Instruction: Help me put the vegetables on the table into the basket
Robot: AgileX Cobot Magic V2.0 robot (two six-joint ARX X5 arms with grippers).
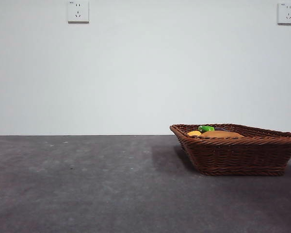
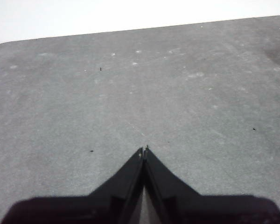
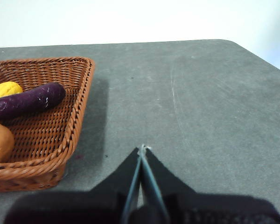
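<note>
step: finished, it seems | corn [image 3: 4,88], eggplant [image 3: 28,101], potato [image 3: 0,142] all in basket [image 1: 237,155] | tabletop [image 1: 87,184] | left pincer [image 2: 144,150], right pincer [image 3: 142,148] closed, empty | next: nothing to pick

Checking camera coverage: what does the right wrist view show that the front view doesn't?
Only the right wrist view: the right pincer, shut and empty over bare table beside the basket, and the eggplant's purple body lying between corn and potato. Only the front view: the wall with two sockets, the eggplant's green stem, and the basket's outer side. Both: the basket on the table, with the corn and potato inside.
</note>
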